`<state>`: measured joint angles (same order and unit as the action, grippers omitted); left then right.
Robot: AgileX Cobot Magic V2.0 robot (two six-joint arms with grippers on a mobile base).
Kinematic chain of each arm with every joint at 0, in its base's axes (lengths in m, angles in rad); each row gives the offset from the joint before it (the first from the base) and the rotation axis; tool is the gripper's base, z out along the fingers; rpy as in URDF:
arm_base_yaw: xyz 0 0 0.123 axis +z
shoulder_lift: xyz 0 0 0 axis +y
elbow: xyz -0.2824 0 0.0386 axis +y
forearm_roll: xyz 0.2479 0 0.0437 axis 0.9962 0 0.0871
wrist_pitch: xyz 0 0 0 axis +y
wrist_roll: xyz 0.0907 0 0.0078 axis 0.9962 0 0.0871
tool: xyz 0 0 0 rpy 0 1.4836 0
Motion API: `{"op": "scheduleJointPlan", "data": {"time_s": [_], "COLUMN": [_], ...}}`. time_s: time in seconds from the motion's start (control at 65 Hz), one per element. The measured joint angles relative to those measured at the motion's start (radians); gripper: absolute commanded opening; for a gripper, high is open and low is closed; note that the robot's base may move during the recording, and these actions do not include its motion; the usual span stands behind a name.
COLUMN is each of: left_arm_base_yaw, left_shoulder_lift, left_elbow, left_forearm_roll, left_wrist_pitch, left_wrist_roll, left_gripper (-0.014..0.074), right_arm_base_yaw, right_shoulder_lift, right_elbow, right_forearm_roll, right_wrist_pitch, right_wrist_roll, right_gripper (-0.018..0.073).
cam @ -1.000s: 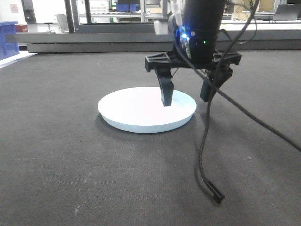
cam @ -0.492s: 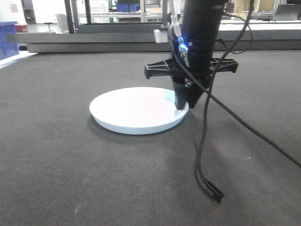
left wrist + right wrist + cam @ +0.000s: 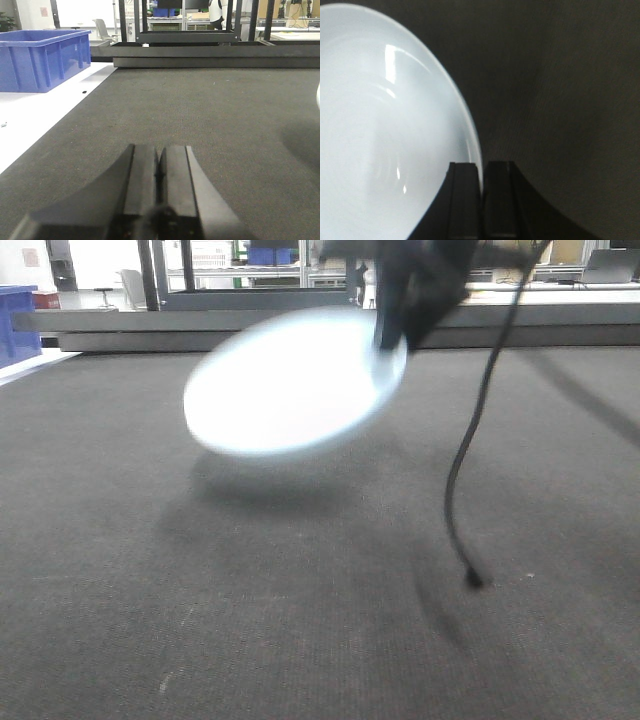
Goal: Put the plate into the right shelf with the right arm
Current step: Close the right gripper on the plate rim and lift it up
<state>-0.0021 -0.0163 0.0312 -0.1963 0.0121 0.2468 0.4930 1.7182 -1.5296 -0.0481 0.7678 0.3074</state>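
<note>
The white plate [image 3: 290,380] hangs tilted in the air above the dark mat, blurred by motion, with its shadow on the mat below. My right gripper [image 3: 392,335] is shut on the plate's right rim; in the right wrist view the rim of the plate [image 3: 385,130] runs down between the closed fingers of the right gripper [image 3: 481,167]. A thin black cable [image 3: 465,470] dangles from the right arm. My left gripper [image 3: 160,152] rests low over the mat, shut with nothing in it. The right shelf is out of view.
A blue plastic bin [image 3: 42,57] stands on a white surface at the left. A dark low frame [image 3: 230,330] runs along the mat's far edge, with metal racks and a chair behind. The dark mat [image 3: 300,620] covers the table.
The right gripper closed on the plate's right rim, then lifted it off the mat, tilting it up. The dangling cable rose with the arm.
</note>
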Motion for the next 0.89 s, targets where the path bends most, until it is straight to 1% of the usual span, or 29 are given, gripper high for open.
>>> {"op": "scheduleJointPlan", "data": {"time_s": [0.231, 0.415, 0.569, 0.708, 0.892], "left_arm_base_yaw": [0.0, 0.0, 0.0, 0.0, 0.0], "left_shoulder_lift": [0.0, 0.0, 0.0, 0.0, 0.0], "left_elbow": [0.0, 0.0, 0.0, 0.0, 0.0], "left_forearm_roll": [0.0, 0.0, 0.0, 0.0, 0.0], "left_wrist_pitch": [0.0, 0.0, 0.0, 0.0, 0.0], "left_wrist_roll": [0.0, 0.0, 0.0, 0.0, 0.0], "left_gripper": [-0.0047, -0.0047, -0.0047, -0.0047, -0.0047], "right_arm_base_yaw": [-0.044, -0.044, -0.044, -0.044, -0.044], "right_shoulder_lift": [-0.355, -0.657, -0.878, -1.019, -1.151], "right_elbow": [0.285, 0.537, 0.715, 0.806, 0.837], "right_forearm_roll": [-0.008, -0.011, -0.015, -0.043, -0.107], "right_wrist_pitch": [-0.17, -0.317, -0.39, -0.405, -0.418], "right_wrist_roll": [-0.051, -0.069, -0.072, -0.073, -0.073], "right_gripper": [0.0055, 0.0055, 0.0055, 0.0055, 0.0055]}}
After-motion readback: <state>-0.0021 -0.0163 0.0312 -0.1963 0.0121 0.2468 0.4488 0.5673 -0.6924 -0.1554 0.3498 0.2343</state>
